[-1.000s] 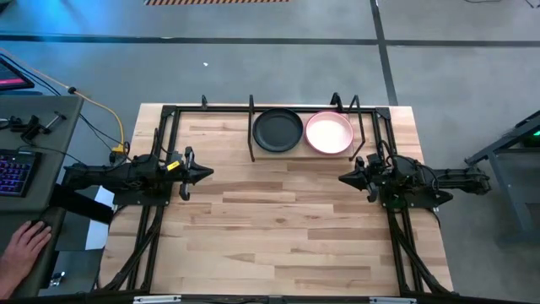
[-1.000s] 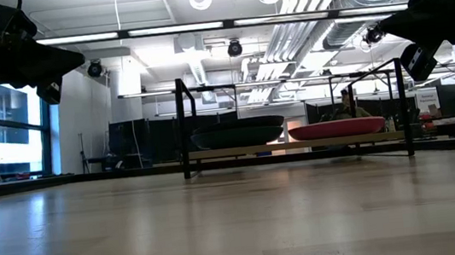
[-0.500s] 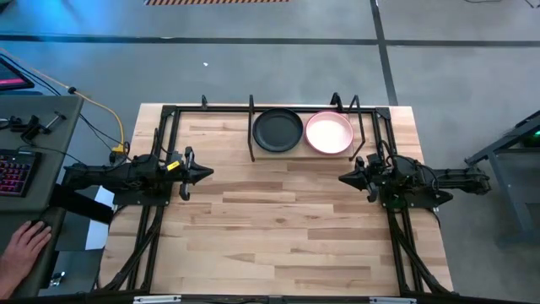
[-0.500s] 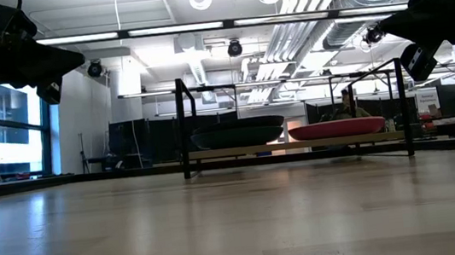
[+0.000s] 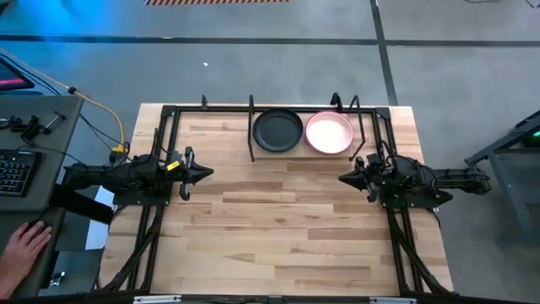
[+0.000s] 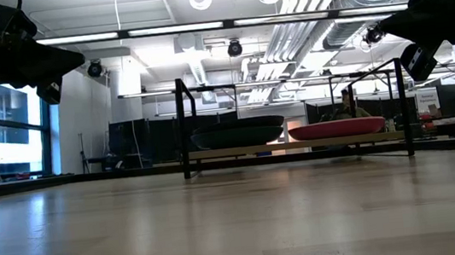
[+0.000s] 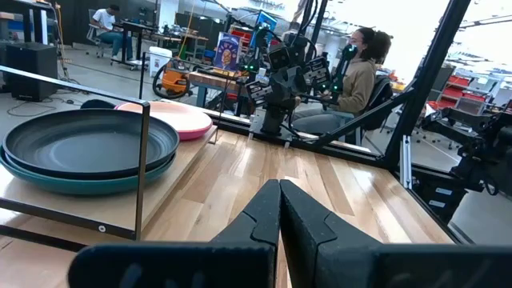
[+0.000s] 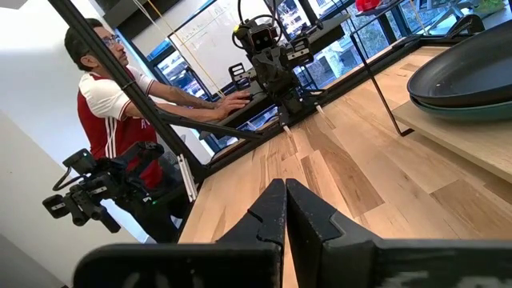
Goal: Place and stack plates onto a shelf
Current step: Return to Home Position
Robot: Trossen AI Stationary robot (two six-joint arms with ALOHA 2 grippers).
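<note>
Both dark arms are held level above the long side edges of the tabletop (image 5: 278,228), one on each side, pointing inward at each other across the bare middle. The left pincer (image 5: 207,173) and the right pincer (image 5: 342,178) are well apart. In each wrist view the two pointed black fingers (image 7: 260,220) are pressed together tip to tip and grip nothing.

The tabletop is pale butcher-block wood in long strips with a smooth sheen, and a black metal frame runs along its edges.

Farther on, at the far edge, stands the shelf (image 7: 88,210), a flat board of light wood with thin black upright rods (image 7: 143,160) at its front and ends. Two round, shallow piles sit side by side on it. On the left-arm side a matte black plate (image 5: 278,131) lies on top, with the rim of a teal plate (image 7: 80,182) showing under it. Just beside it, on the right-arm side, lies a glossy pink plate (image 5: 328,133).

Beyond the tabletop, a seated person (image 7: 358,80) is on the right arm's side. A person in red (image 8: 112,104) stands on the left arm's side, and a hand (image 5: 24,247) rests on a grey desk there.
</note>
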